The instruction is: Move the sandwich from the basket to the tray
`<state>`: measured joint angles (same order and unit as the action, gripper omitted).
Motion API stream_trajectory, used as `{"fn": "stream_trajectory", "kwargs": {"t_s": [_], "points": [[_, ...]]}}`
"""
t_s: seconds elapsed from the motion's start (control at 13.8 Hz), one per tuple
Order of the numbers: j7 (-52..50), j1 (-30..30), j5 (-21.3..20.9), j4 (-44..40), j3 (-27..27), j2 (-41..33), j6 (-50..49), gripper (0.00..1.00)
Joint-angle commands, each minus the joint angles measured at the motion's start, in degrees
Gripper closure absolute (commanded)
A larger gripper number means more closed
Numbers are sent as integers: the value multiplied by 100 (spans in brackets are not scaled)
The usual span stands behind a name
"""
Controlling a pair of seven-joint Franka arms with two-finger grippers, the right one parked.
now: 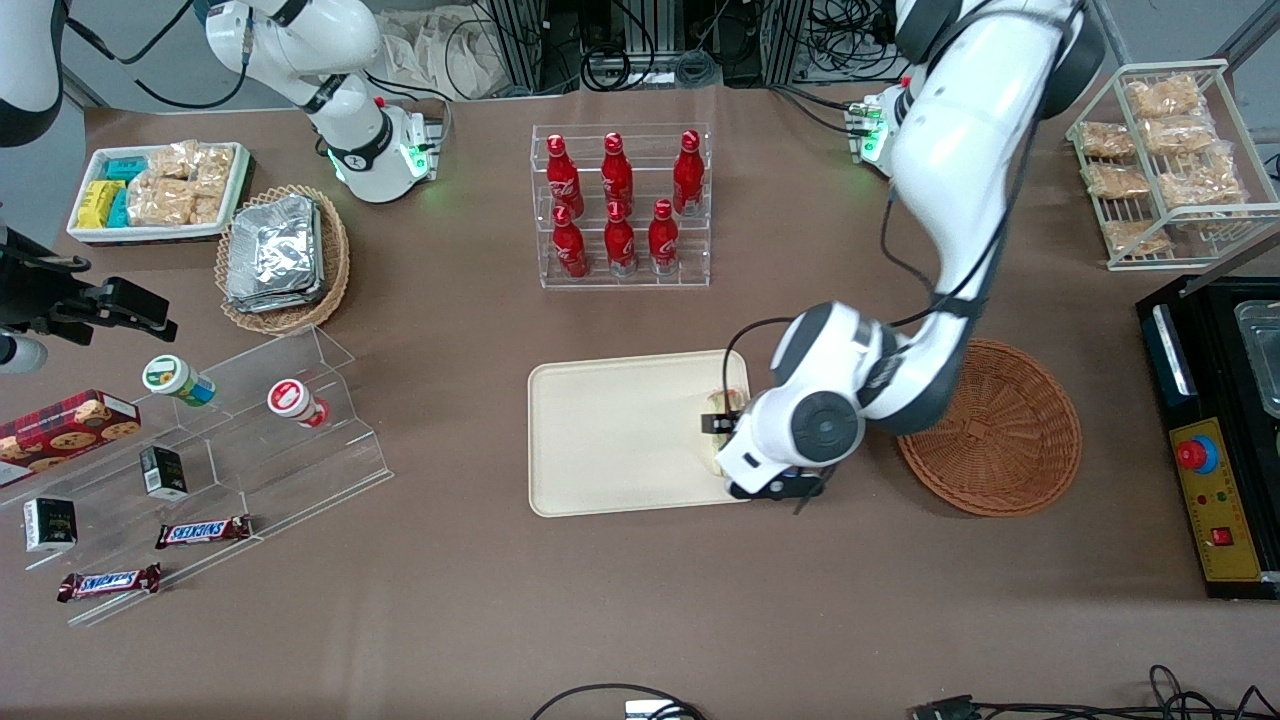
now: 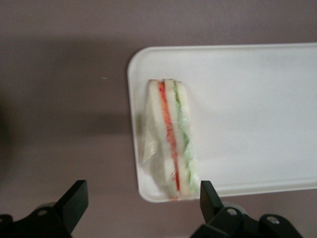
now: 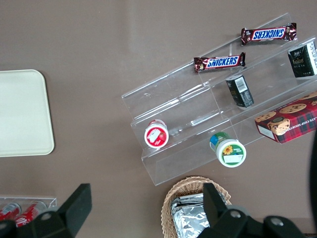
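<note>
I see the sandwich [image 2: 169, 139] lying on the tray [image 1: 610, 440], close to the tray's short rim at the working arm's end and by one rounded corner. In the wrist view its red and green filling stripes face the camera, and clear wrap shows around the bread. My end effector [image 2: 141, 198] hovers over that spot with its two fingers [image 2: 74, 198] spread wide and nothing between them; the sandwich sits in the gap as seen from above, and neither finger touches it. In the front view the arm's wrist covers most of the sandwich at center right of the frame, just above the tray's edge. The basket [image 1: 1000, 440] stands on the brown tabletop [image 1: 450, 600] beside the tray, toward the working arm's end, partly under the arm. A clear rack of red bottles [image 1: 620, 205] stands in the upper middle of the frame, farther from the front camera than the tray.
</note>
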<state>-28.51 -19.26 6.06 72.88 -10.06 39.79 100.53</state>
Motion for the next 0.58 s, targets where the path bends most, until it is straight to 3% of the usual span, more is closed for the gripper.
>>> {"fn": "stream_trajectory", "kwargs": {"t_s": [0.0,0.22,0.51], "points": [[161,519,36,209,4,-883,-804,0],[1143,1186,-8,218,21,-1560,-1394,0],[2015,1776,-727,218,21,-2220,-2018,0]]}}
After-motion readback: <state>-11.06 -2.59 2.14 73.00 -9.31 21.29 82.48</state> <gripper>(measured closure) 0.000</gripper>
